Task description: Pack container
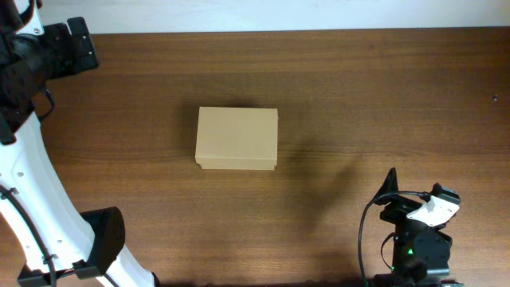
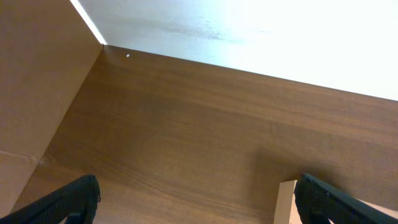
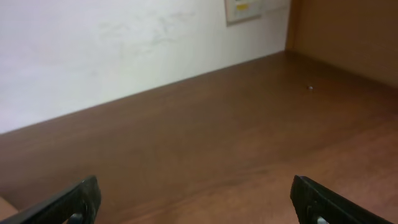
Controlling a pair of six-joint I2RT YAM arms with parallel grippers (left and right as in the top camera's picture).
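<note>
One tan container (image 1: 237, 139) sits lid-closed near the middle of the wooden table (image 1: 358, 96), with bare wood on every side. At ten o'clock the left gripper (image 2: 198, 202) has its fingers spread wide, the box's corner edge showing between them. At five o'clock the right gripper (image 3: 198, 202) is likewise spread, holding nothing, well apart from the box.

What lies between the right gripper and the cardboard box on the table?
Only bare table: in the overhead view, nothing lies between the right gripper and the box.
</note>
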